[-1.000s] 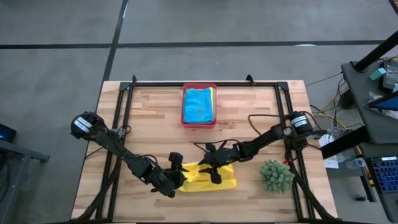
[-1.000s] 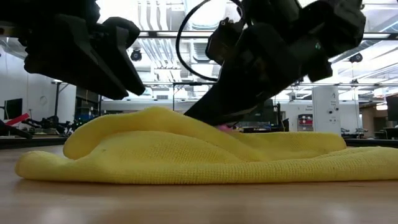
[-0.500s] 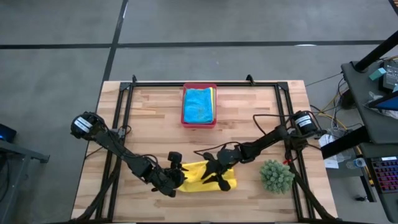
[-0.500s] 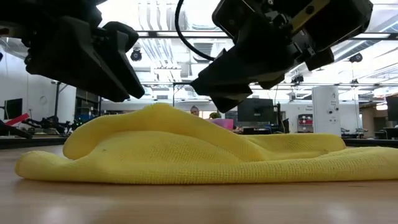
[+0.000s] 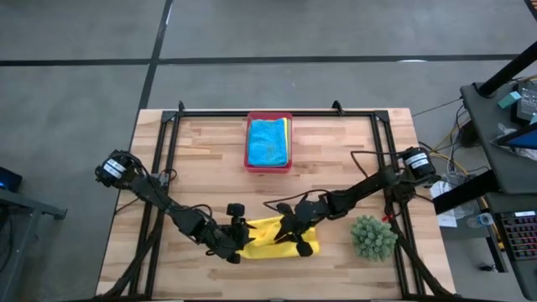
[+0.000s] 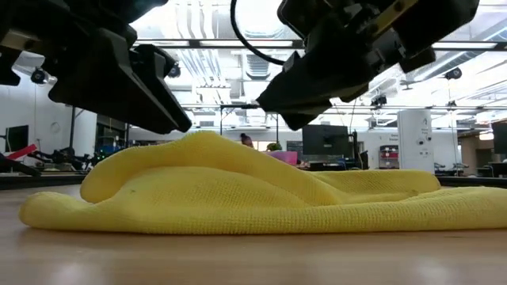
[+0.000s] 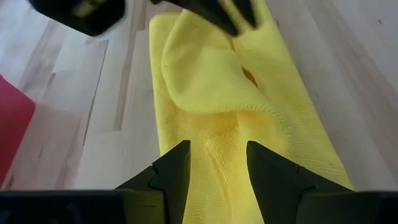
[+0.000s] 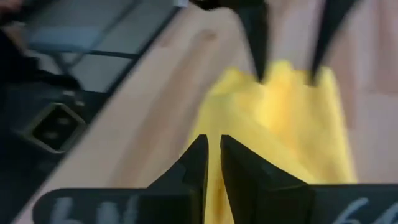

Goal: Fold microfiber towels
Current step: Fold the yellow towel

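- Two grippers sit over one yellow towel (image 5: 273,238), which lies rumpled near the front edge of the table (image 5: 201,151), between the arms and well apart from the pink tray (image 5: 268,164).
- You have the towel's long axis running side to side across the table in the high view; from your left wrist camera it stretches straight away from the fingers (image 7: 171,171), with a raised fold partway along.
- Your left gripper (image 5: 237,243) is at the towel's left end, jaws partly open with cloth showing in the gap, not pinched as far as you can see.
- Your right gripper (image 5: 295,236) hovers over the towel's right half; its fingers (image 8: 198,163) stand nearly together with only a thin slit, and nothing visibly sits between them.
- In the low view both grippers hang just above the hump, neither clearly touching it.
- Judge the left gripper the nearer to an edge: the end of the cloth lies beneath it, so a fold along the long axis likely starts there.
- Remaining towels (image 5: 268,141), turquoise on top, rest stacked in the tray.
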Robot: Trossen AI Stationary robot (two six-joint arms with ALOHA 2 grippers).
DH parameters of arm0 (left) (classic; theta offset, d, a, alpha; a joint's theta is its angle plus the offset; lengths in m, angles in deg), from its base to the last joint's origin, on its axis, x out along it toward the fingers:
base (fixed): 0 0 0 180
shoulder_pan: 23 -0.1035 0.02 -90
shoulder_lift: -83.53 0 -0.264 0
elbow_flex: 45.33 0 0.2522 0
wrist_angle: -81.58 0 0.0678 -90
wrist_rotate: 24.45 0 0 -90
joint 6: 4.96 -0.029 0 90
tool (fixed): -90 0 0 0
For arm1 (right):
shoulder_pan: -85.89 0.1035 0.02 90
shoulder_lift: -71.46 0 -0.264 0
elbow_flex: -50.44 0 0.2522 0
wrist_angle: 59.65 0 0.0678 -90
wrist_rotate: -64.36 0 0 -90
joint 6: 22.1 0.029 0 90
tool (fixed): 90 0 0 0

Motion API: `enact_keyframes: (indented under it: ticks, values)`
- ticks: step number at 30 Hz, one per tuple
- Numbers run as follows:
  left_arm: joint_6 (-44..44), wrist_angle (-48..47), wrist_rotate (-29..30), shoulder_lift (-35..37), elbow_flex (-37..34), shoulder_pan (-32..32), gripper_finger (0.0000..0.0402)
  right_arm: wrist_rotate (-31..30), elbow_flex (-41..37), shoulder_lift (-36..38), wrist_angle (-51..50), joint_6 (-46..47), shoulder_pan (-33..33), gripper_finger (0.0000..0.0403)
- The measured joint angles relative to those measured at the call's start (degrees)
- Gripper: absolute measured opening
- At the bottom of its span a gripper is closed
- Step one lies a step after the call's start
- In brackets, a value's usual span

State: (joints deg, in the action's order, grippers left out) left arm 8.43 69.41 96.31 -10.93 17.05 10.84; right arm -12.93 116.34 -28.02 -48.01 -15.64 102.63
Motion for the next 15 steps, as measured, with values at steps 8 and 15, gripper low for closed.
enact_keyframes:
  ticks: [8,15]
  values:
    - [0.11,1.48,-0.01,0.00,-1.38,-0.15,0.0142,-6.88,0.00,1.46,-2.53,-0.71,-0.52,0.0066]
    - [1.37,8.82,-0.03,0.00,-5.01,-0.15,0.0142,-7.07,2.64,-1.86,-1.68,1.23,-1.09,0.0127]
